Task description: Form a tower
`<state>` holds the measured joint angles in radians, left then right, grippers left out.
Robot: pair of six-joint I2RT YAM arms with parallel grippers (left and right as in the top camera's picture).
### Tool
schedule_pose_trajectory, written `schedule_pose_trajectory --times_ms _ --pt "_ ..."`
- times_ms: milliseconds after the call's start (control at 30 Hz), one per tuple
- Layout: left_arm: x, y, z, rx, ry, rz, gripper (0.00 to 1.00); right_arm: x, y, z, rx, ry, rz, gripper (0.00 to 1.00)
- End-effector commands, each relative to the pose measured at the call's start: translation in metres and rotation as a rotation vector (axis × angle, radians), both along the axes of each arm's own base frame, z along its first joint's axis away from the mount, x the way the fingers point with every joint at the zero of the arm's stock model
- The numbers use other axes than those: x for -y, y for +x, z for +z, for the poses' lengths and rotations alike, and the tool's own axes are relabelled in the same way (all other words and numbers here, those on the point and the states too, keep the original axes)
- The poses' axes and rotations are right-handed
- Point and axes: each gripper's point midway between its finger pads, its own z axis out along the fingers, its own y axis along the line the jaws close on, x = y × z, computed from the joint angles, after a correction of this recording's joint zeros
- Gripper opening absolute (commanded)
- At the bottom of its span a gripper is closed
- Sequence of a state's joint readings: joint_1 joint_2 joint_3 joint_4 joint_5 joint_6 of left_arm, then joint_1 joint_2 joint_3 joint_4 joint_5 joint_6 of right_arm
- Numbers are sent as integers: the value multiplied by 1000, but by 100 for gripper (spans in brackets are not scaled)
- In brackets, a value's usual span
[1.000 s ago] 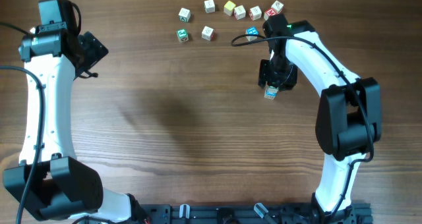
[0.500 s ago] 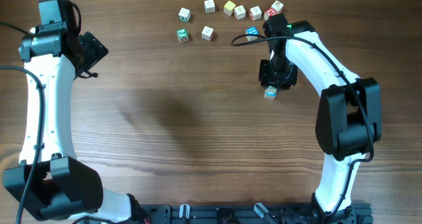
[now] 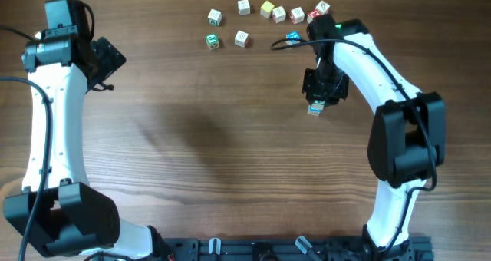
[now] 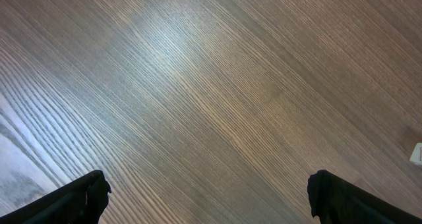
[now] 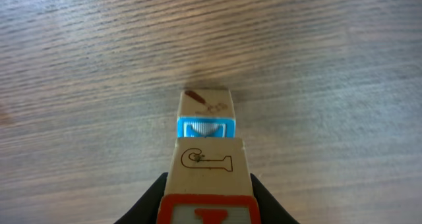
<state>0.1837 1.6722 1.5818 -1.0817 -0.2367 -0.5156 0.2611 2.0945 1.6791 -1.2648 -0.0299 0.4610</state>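
Across the whole scene runs a brown wood-grain table (image 3: 215,138), with a white and black arm at each side. On the left, the left arm (image 3: 46,123) stretches from the near edge to the far left corner, and the left gripper (image 4: 208,197) hangs over bare wood with its jaws spread wide, one dark fingertip in each lower corner of its wrist view. On the right, the right arm (image 3: 383,77) bends from the near edge towards the far middle-right, and the right gripper (image 3: 318,98) grips the top cube of the tower (image 3: 314,108), which stands on the table right of centre, well apart from the far row. In the right wrist view the black fingers (image 5: 148,207) press against both sides of the nearest cube, pale wood with a red-framed face and a line drawing on the next face; touching it just beyond is a second cube with a blue face and a brown sketch. Along the far edge lie loose letter cubes (image 3: 242,38), ten small pieces in a scattered row, one of them yellow.
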Motion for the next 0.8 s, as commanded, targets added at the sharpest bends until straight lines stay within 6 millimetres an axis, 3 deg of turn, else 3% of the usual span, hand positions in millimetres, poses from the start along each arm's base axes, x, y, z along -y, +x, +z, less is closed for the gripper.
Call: schedule_pose_trajectory --times_ms 0,133,533,767 --pt "-1 -1 -5 -9 -9 18 100 -1 9 32 86 9 -91 4" --pt "-1 -1 -5 -9 -9 18 100 -1 6 16 79 10 -125 4" --pt "-1 -1 -5 -9 -9 18 100 -8 6 14 76 56 -39 4" --pt "-1 -1 -5 -9 -9 18 100 -5 -6 -4 44 48 -32 4"
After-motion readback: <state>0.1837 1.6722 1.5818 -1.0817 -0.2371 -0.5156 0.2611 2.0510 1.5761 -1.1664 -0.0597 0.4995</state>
